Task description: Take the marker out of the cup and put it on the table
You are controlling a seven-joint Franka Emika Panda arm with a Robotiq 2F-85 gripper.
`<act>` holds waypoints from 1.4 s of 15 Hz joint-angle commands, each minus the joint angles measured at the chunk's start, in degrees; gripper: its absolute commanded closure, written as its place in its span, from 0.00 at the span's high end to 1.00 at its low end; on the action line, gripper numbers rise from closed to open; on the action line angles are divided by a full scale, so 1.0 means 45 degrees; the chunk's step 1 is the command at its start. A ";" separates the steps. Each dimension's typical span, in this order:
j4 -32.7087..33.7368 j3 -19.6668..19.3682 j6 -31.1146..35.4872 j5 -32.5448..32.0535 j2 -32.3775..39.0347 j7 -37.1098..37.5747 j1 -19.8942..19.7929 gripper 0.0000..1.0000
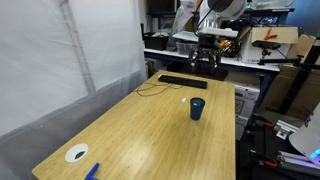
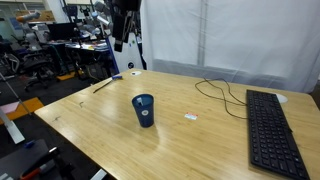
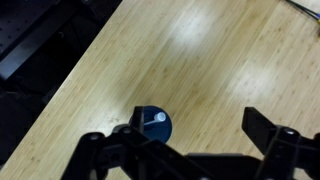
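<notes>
The dark navy cup (image 1: 197,108) stands upright on the light wood table (image 1: 150,130), toward its far half. It also shows in an exterior view (image 2: 144,110) and in the wrist view (image 3: 150,127). The marker (image 3: 160,117) stands inside the cup; only its whitish end shows from above. My gripper (image 1: 207,62) hangs high above the table, well above the cup. In the wrist view the gripper (image 3: 200,130) is open and empty, with the cup under its left finger.
A black keyboard (image 1: 195,81) with a cable lies at the table's far end and shows in the other view too (image 2: 270,130). A white disc (image 1: 76,153) and a blue flat object (image 1: 92,171) lie at the near corner. A cluttered workbench (image 1: 250,50) stands behind.
</notes>
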 commanded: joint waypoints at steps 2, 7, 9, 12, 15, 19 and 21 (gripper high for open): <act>-0.0618 -0.0075 0.1448 0.1003 0.0078 0.1981 -0.0262 1.00; -0.1044 -0.0360 0.2188 0.2018 0.0795 0.2579 -0.0372 1.00; -0.1075 -0.0496 0.2252 0.2412 0.1174 0.2375 -0.0436 1.00; -0.1074 -0.0677 0.2373 0.3180 0.1664 0.2464 -0.0539 1.00; -0.1061 -0.0789 0.2456 0.3761 0.1901 0.2148 -0.0611 1.00; -0.1122 -0.0724 0.2667 0.3448 0.1858 0.1239 -0.0527 1.00; -0.1221 -0.0724 0.2884 0.3259 0.1859 0.0860 -0.0526 1.00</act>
